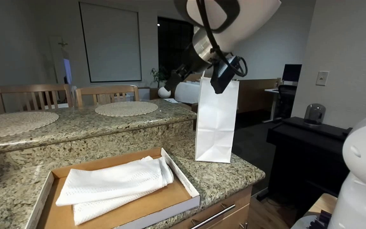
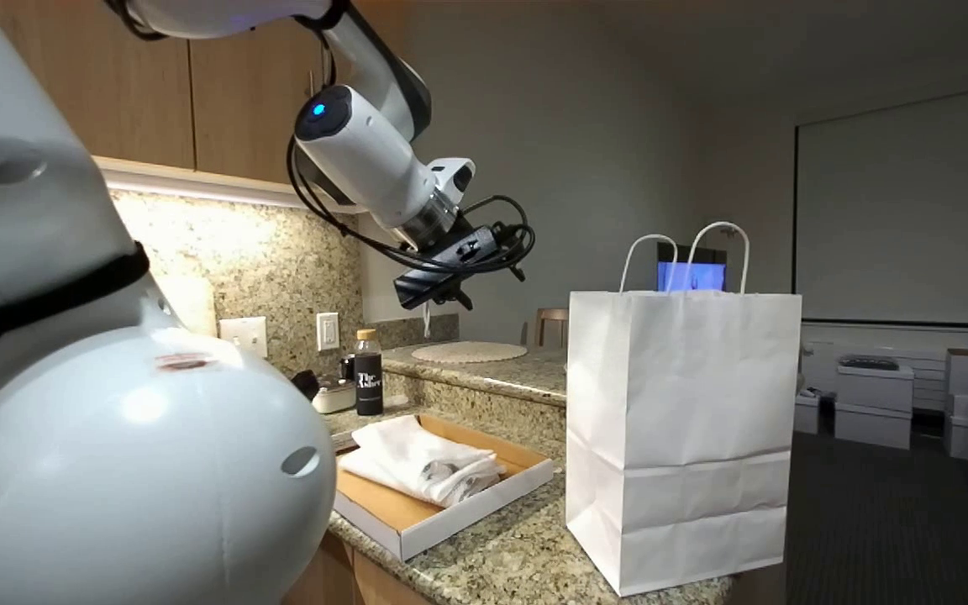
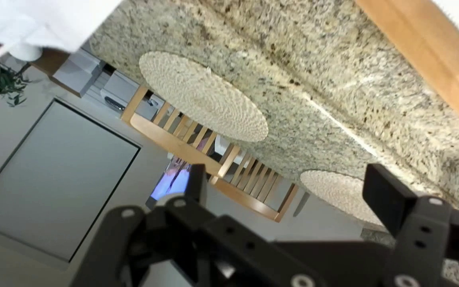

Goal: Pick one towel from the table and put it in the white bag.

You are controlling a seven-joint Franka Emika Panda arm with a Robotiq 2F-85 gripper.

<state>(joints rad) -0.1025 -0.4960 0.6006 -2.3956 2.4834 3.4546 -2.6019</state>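
I have my fingers (image 3: 389, 197) wide apart, empty, higher than the tray (image 1: 157, 203) — folded towels (image 1: 116, 184) lie in it, the white bag (image 1: 216, 124) stands upright beside it, presumably for a short carry.

It's a kitchen I'm standing in, with wooden cabinets (image 2: 240, 101) above a speckled stone backsplash (image 2: 257, 269) and a drawer (image 1: 211, 211) under the granite counter (image 1: 214, 178). On the raised bar (image 1: 176, 109) lie 2 round woven placemats (image 1: 126, 108), with 2 wooden chairs (image 1: 107, 90) behind; past it, a desk (image 1: 271, 91) and monitor (image 1: 292, 72) leave me unsure whether it's home or office.
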